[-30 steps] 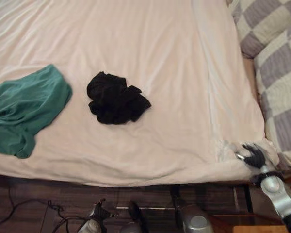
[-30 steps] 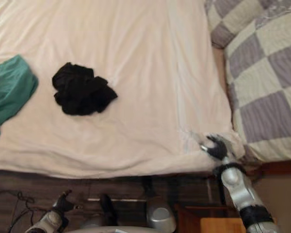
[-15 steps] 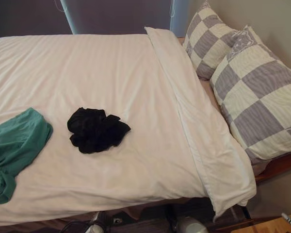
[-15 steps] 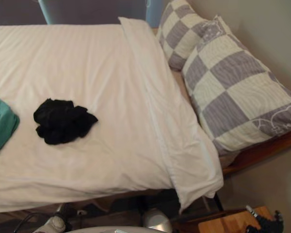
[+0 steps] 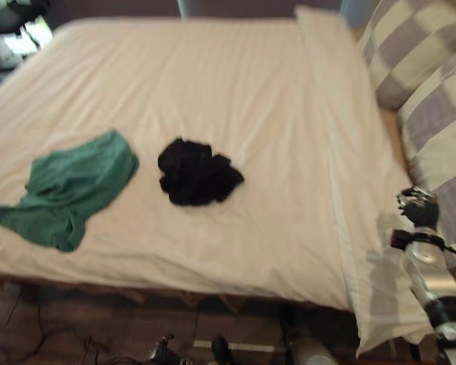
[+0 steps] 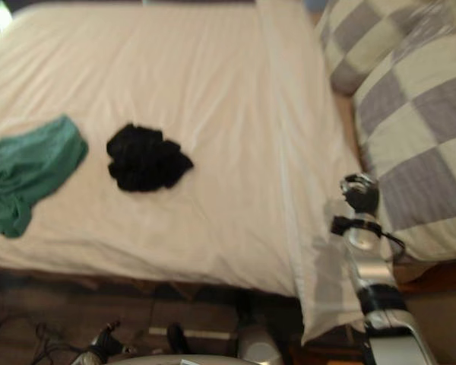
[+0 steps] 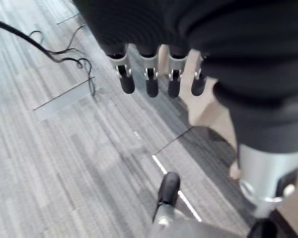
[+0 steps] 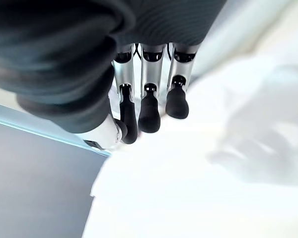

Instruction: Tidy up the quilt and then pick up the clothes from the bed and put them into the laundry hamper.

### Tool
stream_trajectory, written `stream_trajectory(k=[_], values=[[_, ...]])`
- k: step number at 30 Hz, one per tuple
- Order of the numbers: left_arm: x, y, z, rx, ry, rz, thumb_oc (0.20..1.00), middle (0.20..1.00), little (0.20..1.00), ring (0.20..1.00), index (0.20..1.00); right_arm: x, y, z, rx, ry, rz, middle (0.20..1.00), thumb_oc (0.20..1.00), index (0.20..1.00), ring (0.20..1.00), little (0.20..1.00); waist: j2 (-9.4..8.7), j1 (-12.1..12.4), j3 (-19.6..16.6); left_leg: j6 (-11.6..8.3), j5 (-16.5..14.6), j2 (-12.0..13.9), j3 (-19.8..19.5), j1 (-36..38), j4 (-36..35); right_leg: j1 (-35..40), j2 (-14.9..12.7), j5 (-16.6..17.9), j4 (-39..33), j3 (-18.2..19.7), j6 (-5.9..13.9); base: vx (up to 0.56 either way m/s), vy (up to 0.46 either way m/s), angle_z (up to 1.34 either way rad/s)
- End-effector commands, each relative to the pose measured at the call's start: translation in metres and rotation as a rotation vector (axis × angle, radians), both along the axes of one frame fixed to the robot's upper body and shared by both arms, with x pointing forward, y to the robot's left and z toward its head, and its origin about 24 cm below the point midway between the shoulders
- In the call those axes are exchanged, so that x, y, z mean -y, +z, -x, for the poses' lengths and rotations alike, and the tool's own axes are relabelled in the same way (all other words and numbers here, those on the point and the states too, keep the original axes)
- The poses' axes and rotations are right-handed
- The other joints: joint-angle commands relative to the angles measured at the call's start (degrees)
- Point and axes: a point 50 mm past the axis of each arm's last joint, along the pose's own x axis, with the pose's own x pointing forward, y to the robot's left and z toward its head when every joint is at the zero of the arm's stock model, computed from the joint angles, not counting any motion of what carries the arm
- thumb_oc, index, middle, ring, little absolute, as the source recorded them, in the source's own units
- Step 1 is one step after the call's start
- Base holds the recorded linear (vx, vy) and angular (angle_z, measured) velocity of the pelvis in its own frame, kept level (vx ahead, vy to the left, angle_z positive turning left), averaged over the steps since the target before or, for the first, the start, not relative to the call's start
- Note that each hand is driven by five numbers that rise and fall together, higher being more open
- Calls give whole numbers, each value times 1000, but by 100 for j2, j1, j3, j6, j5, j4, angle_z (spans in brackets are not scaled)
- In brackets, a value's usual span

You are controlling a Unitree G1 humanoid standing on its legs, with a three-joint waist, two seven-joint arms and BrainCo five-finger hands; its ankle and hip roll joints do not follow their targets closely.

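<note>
Left wrist view, nearest: left hand (image 7: 159, 74), fingers hanging straight and relaxed, nothing held, above grey floor (image 7: 64, 158).

Right hand (image 6: 359, 193): raised over the near right corner of the bed, above the quilt's folded edge and just beside the pillows; in its own wrist view the fingers (image 8: 149, 106) are loosely extended over white cloth, gripping nothing.

Quilt (image 5: 235, 99): white, spread flat across the bed, its near right corner draped over the edge.

Green garment (image 5: 72, 186): crumpled, on the quilt toward the left.

Black garment (image 5: 197, 172): bunched, on the quilt just right of the green one, not touching it.

Checked pillows (image 6: 410, 114): grey and cream, far right.
</note>
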Motion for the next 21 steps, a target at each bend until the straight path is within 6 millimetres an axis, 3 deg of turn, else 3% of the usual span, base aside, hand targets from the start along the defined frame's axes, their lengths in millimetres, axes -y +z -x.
stream_trajectory(k=[1, 2, 3, 4, 5, 6, 8, 11, 12, 14, 16, 18, 21], values=[[-24, 22, -39, 123, 14, -96, 1000, 1000, 1000, 1000, 1000, 4, -15, 5, -33, -52, -41, 200, 200, 200, 200, 200, -10, -164, 467, -219, -531, 413, -49, -66, 752, -218, -183, -1543, 1571, 237, 311, 33, -19, 16], [-28, 24, -41, 136, 36, -113, 1000, 1000, 1000, 1000, 1000, -4, -66, 31, -204, -72, -126, 200, 200, 200, 200, 200, 35, -204, 400, -211, -526, 401, -31, -40, 727, -195, -205, -1568, 1579, 179, 311, 35, -18, 6], [-29, 24, -41, 136, 36, -114, 1000, 1000, 1000, 1000, 1000, -4, -66, 31, -204, -71, -126, 200, 200, 200, 200, 200, 35, -200, 385, -210, -505, 403, -27, -54, 714, -209, -200, -1544, 1560, 182, 307, 63, -27, -2], [-30, 23, -38, 128, 48, -117, 1000, 1000, 1000, 1000, 1000, -8, -93, 52, -299, -82, -167, 200, 200, 200, 200, 200, 62, -236, 330, -217, -483, 381, -10, 12, 626, -143, -206, -1536, 1470, 146, 305, 96, -11, -10], [-30, 20, -31, 110, 73, -115, 1000, 1000, 1000, 1000, 1000, -15, -142, 100, -499, -109, -249, 200, 200, 200, 200, 200, 101, -363, 266, -229, -425, 358, 38, 183, 428, 21, -182, -1522, 1293, 147, 298, 97, -11, -11], [-30, 20, -30, 109, 74, -115, 1000, 1000, 1000, 1000, 1000, -16, -142, 100, -499, -109, -249, 200, 200, 200, 200, 200, 102, -358, 254, -230, -406, 360, 44, 172, 415, 11, -176, -1499, 1275, 151, 294, 97, -4, -2], [-25, 16, -26, 96, 85, -106, 1000, 1000, 1000, 1000, 1000, -25, -186, 163, -750, -138, -333, 200, 200, 200, 200, 200, 116, -522, 171, -244, -285, 359, 129, 407, 114, 203, -102, -1443, 1049, 181, 283, 80, -3, -4], [-19, 10, -18, 74, 83, -90, 1000, 1000, 1000, 1000, 1000, -36, -217, 239, -1047, -136, -374, 200, 200, 200, 200, 200, 93, -622, 84, -244, -206, 293, 145, 634, -196, 473, -39, -1308, 611, 270, 275, 63, -15, -18], [-14, 9, -18, 80, 59, -83, 1000, 1000, 1000, 1000, 1000, -41, -225, 280, -1207, -117, -377, 489, 489, 489, 489, 489, 74, -650, 94, -269, -223, 295, 161, 687, -81, 704, -94, -1298, 408, 222, 276, 27, -40, -19], [-11, 10, -21, 94, 47, -76, 1000, 1000, 1000, 1000, 1000, -41, -226, 290, -1266, -102, -364, 1000, 1000, 1000, 1000, 1000, 64, -642, 109, -286, -238, 308, 158, 671, 45, 787, -132, -1279, 352, 209, 275, -6, 8, -4], [-8, 12, -28, 126, 44, -54, 1000, 1000, 1000, 1000, 1000, -41, -227, 295, -1326, -52, -343, 1000, 1000, 1000, 1000, 1000, 53, -620, 136, -337, -315, 317, 92, 693, 273, 879, -237, -1223, 278, 262, 299, -33, 167, 1], [-4, 14, -33, 142, 32, -38, 1000, 1000, 1000, 1000, 1000, -39, -226, 286, -1327, -14, -311, 1000, 1000, 1000, 1000, 1000, 59, -601, 122, -417, -351, 385, -7, 731, 338, 906, -380, -1128, 175, 354, 365, -22, 248, -11], [0, 14, -36, 159, 26, -13, 1000, 1000, 1000, 1000, 1000, -34, -221, 253, -1231, 46, -256, 1000, 1000, 1000, 1000, 1000, 44, -566, 9, -577, -155, 852, -208, 904, 247, 858, -721, -1024, 229, 482, 512, -29, 364, -15]])
